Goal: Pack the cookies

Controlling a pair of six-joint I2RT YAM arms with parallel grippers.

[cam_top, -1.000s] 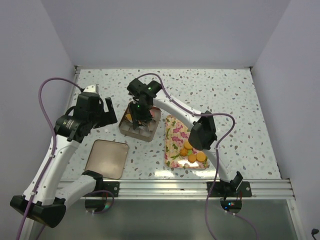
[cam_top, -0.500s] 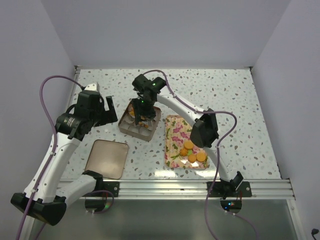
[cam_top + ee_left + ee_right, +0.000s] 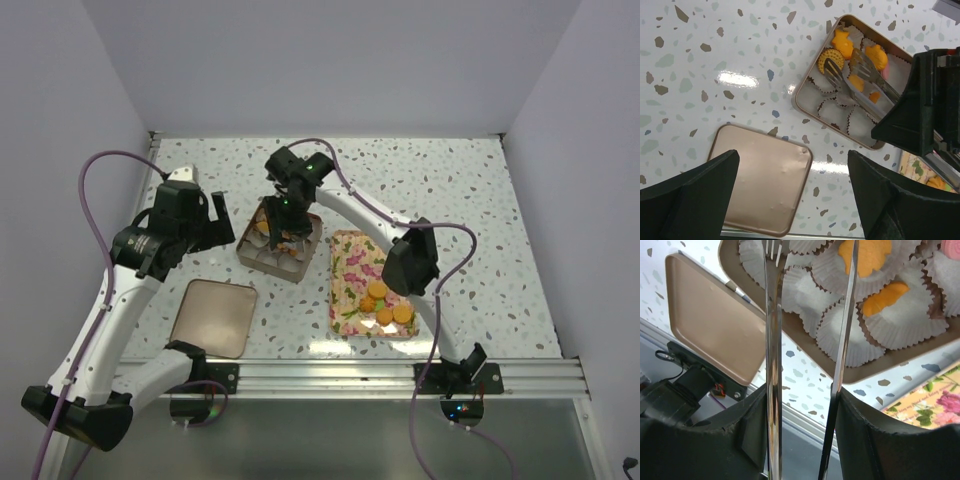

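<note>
Orange cookies (image 3: 385,300) lie on the near end of the floral tray (image 3: 352,262). More cookies (image 3: 842,44) sit in paper cups inside the gold tin (image 3: 798,100). My right gripper (image 3: 283,215) hangs over the tin, shut on metal tongs (image 3: 772,340). The two tong arms stand apart with nothing between their tips, above the cups and orange cookies (image 3: 887,295). To the left of the tin, my left gripper (image 3: 792,155) hovers open and empty above the table and the lid.
The tin's gold lid (image 3: 213,317) lies flat at the near left, close to the table's front rail (image 3: 330,375). The floral tray sits just right of the tin (image 3: 246,258). White walls close in the table.
The tongs in my right gripper have spread wider, and that gripper shifted slightly back over the tin. The left arm has barely moved.
</note>
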